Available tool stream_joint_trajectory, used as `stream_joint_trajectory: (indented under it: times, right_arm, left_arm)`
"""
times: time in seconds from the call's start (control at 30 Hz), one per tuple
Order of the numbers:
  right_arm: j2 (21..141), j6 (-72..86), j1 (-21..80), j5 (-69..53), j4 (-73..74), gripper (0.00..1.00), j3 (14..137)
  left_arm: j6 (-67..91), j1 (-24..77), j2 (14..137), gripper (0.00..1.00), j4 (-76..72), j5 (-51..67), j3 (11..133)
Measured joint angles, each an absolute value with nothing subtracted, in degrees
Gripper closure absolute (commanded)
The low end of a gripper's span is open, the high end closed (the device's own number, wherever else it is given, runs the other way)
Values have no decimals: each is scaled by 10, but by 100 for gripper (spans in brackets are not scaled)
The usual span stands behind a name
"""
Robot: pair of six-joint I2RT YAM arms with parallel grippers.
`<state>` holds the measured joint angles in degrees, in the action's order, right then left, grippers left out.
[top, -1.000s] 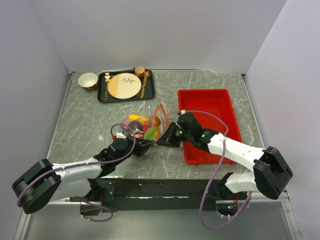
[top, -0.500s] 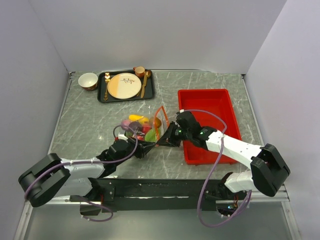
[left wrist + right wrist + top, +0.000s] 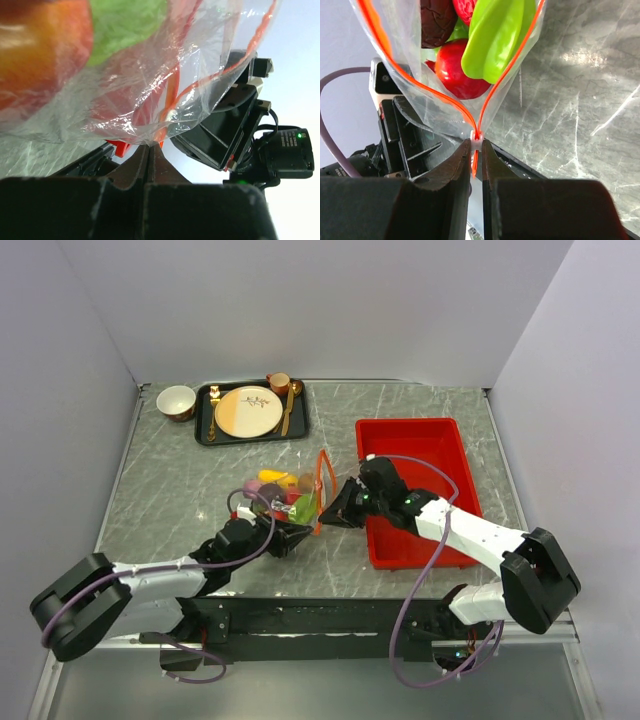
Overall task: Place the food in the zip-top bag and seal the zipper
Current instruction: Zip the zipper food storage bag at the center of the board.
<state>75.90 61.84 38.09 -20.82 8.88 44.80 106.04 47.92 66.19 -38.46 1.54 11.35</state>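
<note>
Holding the zip-top bag [image 3: 283, 492] in the middle of the grey table [image 3: 180, 470], just left of the red tray [image 3: 440, 435], with the food [image 3: 492, 40] inside. Pinching its clear edge with the left gripper [image 3: 149, 148], fingers squeezed flat together. Nipping the small pale end of the zipper [image 3: 478, 134] with the right gripper [image 3: 476, 146], fingers almost closed on it, bag mouth spread wide.

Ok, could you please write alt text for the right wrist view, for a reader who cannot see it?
The right gripper has its jaws shut on the pale end of the zipper, where two orange-red tracks part upward along the open zip-top bag. Green, red and dark purple food sits inside; a grey marble table lies behind.
</note>
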Motion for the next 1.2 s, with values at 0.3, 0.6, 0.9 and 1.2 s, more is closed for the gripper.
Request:
stream_joint_trajectory:
  times: [0.3, 0.6, 0.9, 1.2]
  right_arm:
    - [759, 616, 380, -210, 82, 92, 451]
    - [759, 604, 367, -215, 88, 92, 462]
    - [759, 592, 351, -217, 95, 92, 477]
    - [761, 586, 341, -217, 100, 92, 482]
  left_arm:
    - [1045, 479, 616, 99, -339, 15, 113]
    - [1037, 479, 574, 99, -297, 14, 113]
    - [1008, 480, 492, 99, -210, -5, 117]
    - [990, 481, 447, 99, -142, -25, 126]
